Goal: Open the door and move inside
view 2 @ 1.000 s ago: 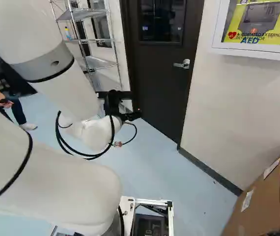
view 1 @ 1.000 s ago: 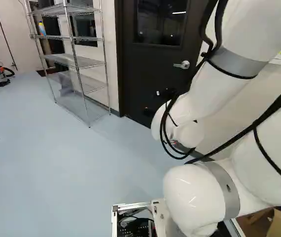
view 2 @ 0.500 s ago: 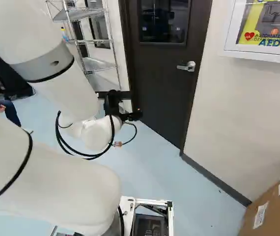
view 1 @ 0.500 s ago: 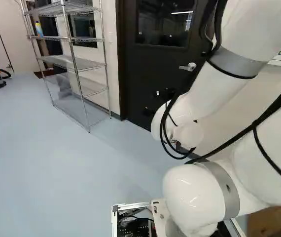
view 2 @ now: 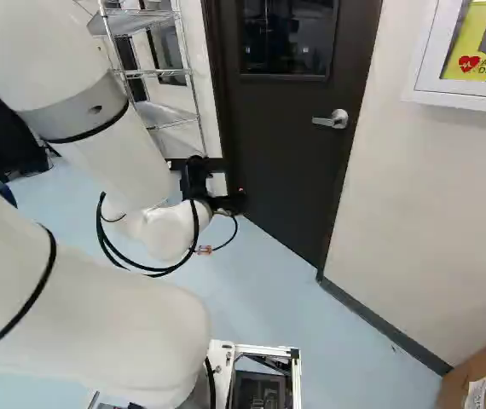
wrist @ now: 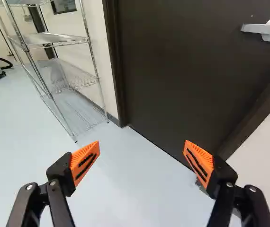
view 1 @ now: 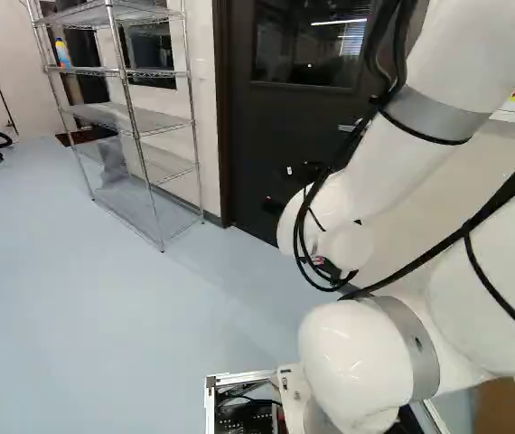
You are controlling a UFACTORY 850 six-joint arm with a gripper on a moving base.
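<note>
Our gripper [wrist: 142,153] stands wide; toward two o'clock in the right base view, we should align it squarely with the lever handle [view 2: 331,120] before pressing down.

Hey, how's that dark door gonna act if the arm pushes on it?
It should feel stiff: the door is one broad, flat panel. It's probably fairly heavy for the same reason. Pushed alone, it likely won't swing, since it appears shut in its frame with the lever handle roughly level.
</note>
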